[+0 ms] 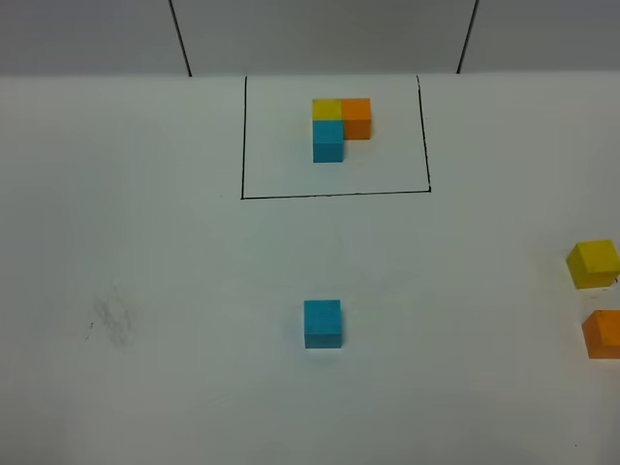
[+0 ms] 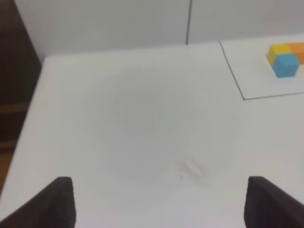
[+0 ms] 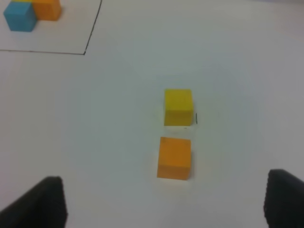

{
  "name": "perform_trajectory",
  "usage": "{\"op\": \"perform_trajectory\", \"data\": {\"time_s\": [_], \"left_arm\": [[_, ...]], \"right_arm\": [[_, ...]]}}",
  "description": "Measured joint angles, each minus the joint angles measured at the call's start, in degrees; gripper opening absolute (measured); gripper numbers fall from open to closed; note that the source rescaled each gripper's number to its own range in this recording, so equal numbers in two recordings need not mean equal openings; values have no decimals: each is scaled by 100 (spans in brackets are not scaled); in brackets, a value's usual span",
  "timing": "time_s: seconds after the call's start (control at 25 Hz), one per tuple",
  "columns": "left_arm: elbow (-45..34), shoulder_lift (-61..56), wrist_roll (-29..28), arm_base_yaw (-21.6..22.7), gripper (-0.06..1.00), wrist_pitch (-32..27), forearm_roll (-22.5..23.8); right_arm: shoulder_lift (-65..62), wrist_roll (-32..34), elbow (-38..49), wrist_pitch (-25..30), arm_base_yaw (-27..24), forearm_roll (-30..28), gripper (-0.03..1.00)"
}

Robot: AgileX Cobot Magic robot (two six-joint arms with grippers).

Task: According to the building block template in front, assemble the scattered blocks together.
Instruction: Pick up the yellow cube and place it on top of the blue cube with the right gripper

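Note:
The building block template [image 1: 339, 126] is a yellow, orange and blue L inside a black drawn rectangle at the far middle of the table. It also shows in the left wrist view [image 2: 285, 59] and the right wrist view [image 3: 28, 12]. A loose light blue cube [image 1: 323, 323] sits at the near middle. A loose yellow cube [image 1: 593, 263] [image 3: 178, 107] and a loose orange cube [image 1: 604, 334] [image 3: 174, 157] sit at the right edge, a small gap between them. My left gripper [image 2: 161, 204] is open and empty over bare table. My right gripper [image 3: 166, 199] is open and empty, well short of the orange cube.
A faint grey smudge [image 1: 111, 320] marks the table on the left and shows in the left wrist view [image 2: 192, 171]. The table's far edge meets a white wall [image 1: 310, 34]. The table's left edge [image 2: 28, 118] drops to a dark area.

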State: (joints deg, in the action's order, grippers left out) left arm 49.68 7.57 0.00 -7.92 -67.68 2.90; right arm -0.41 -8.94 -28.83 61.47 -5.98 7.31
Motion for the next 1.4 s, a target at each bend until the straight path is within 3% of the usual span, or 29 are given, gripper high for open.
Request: {"op": "perform_trajectory", "data": {"time_s": [0.2, 0.56, 0.92, 1.2, 1.4], "left_arm": [[-812, -700, -42, 4, 55, 454, -201], [-2019, -793, -47, 6, 55, 617, -216], [-2072, -793, -64, 35, 55, 633, -216], [-2072, -793, -59, 942, 55, 633, -216], [-2072, -793, -64, 1025, 55, 633, -216]], "right_arm": [[0, 0, 0, 0, 0, 0, 71], [0, 0, 0, 0, 0, 1, 71], [0, 0, 0, 0, 0, 1, 71], [0, 0, 0, 0, 0, 6, 71], [0, 0, 0, 0, 0, 6, 71]]}}
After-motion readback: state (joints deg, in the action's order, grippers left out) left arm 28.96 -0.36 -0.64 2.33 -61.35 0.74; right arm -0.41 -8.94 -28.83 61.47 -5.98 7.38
